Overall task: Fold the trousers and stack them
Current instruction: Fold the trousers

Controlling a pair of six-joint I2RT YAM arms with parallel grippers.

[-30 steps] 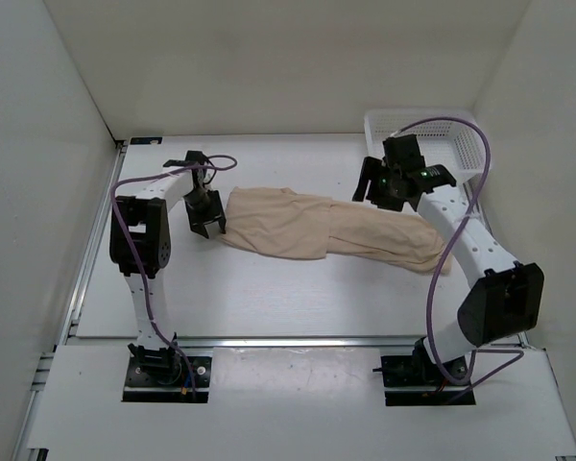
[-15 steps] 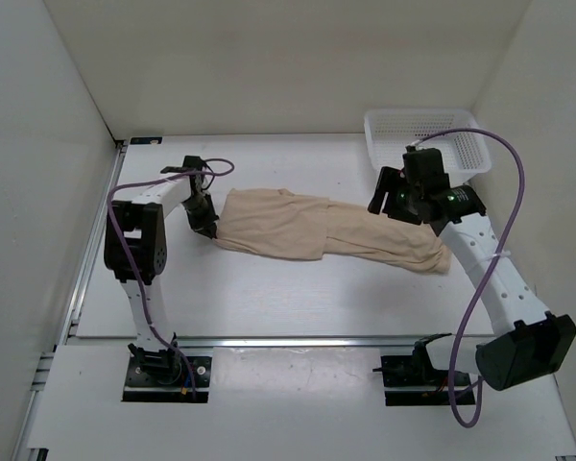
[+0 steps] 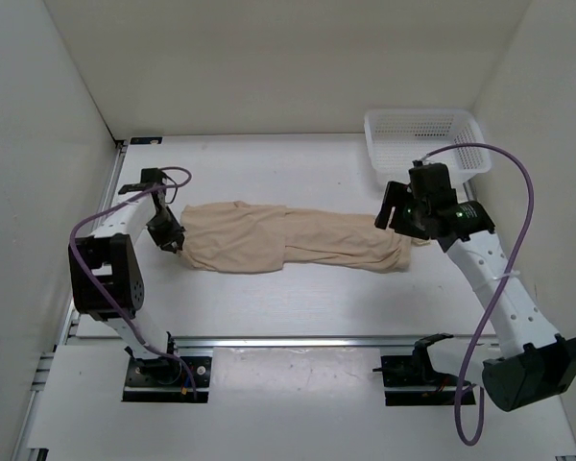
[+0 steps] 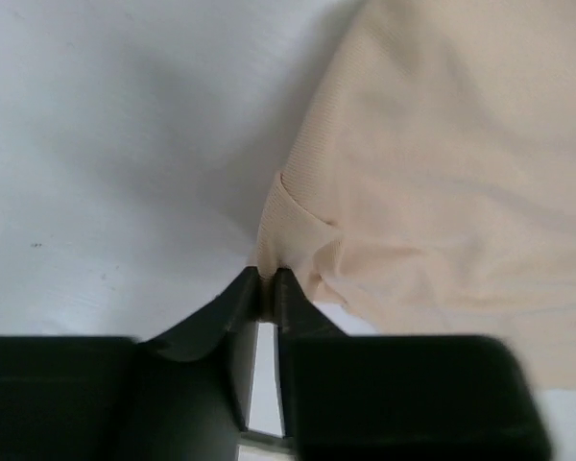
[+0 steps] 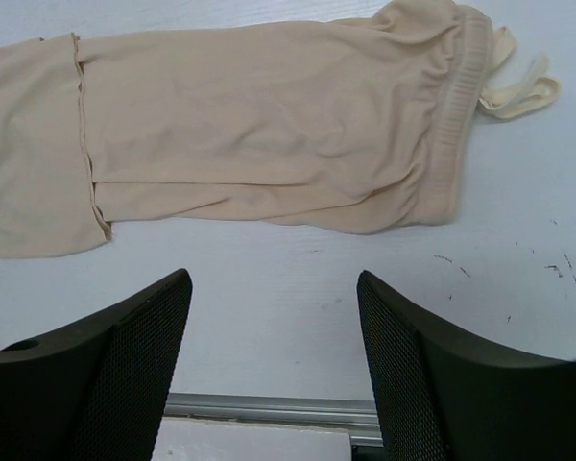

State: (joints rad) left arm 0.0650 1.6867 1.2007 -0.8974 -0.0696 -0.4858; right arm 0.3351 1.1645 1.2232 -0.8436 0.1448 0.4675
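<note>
My left gripper (image 4: pixel 269 280) was pinched shut on the left end of the long, thin, wrinkled light beige fabric trousers (image 3: pixel 288 240), which I judged held them stretched flat for folding. My right gripper (image 5: pixel 274 279) hung spread and empty above their waistband end. The trousers lay lengthwise across the middle of the white table (image 3: pixel 269 307).

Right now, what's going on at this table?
The left gripper has its jaws shut on one edge of the light beige, wrinkly soft trousers, which lie stretched lengthwise across the white table, already partly folded. The right gripper hovers with jaws open by the waistband end, holding nothing. The white plastic mesh basket sits at the far right corner, apart from the cloth.
</note>
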